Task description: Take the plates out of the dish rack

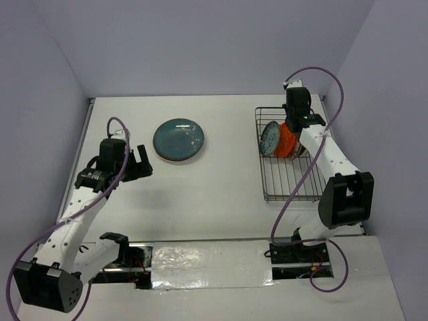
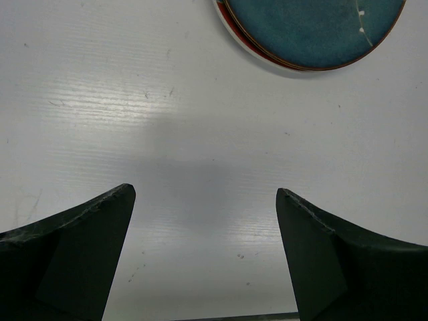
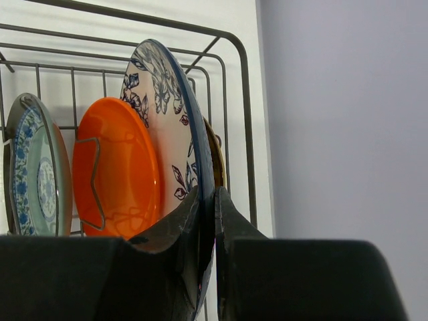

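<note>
- Dish rack (image 1: 286,184): dark wire, right side of bench (image 1: 221,194).
- Left end effector (image 2: 206,190): fingers spread wide, holding nothing, above bare bench.
- Teal plate (image 1: 178,139): flat on bench, topping a red-rimmed plate (image 2: 227,19), just beyond left end effector.
- Blue-patterned plate (image 3: 37,174), orange plate (image 3: 117,177), floral-rimmed plate (image 3: 167,127): upright at rack's far end.
- Right end effector (image 3: 207,200): clamped on floral-rimmed plate's rim.

Right tool (image 3: 208,200) pinches upright floral-rimmed plate (image 3: 164,127).
</note>
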Action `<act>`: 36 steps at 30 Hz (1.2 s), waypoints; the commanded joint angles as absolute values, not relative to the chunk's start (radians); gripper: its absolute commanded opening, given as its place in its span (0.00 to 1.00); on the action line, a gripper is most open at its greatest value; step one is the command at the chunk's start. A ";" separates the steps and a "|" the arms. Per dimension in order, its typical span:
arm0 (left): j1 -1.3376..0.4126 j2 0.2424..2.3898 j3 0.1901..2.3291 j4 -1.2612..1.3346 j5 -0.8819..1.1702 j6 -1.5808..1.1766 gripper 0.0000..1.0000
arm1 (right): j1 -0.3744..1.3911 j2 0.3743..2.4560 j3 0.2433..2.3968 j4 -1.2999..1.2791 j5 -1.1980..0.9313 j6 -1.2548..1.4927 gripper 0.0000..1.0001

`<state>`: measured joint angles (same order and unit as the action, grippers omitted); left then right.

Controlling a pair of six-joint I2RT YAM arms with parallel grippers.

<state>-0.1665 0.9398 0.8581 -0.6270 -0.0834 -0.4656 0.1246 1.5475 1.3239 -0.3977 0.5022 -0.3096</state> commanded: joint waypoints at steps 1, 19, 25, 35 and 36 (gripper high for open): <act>-0.166 0.945 0.885 -0.604 -0.087 -0.439 0.99 | 0.137 1.473 1.410 -0.299 0.581 -0.339 0.00; -0.166 0.950 0.885 -0.607 -0.089 -0.439 1.00 | 0.209 1.442 1.591 -0.307 0.764 -0.483 0.00; -0.166 0.937 0.887 -0.606 -0.089 -0.439 1.00 | 0.274 1.369 1.638 -0.194 0.903 -0.604 0.00; -0.141 0.779 0.867 -0.502 0.165 -0.379 1.00 | 0.518 1.171 1.724 -0.280 0.832 -0.393 0.00; -0.140 0.756 0.861 -0.479 0.266 -0.386 0.99 | 0.518 1.157 1.741 -0.361 0.710 -0.302 0.00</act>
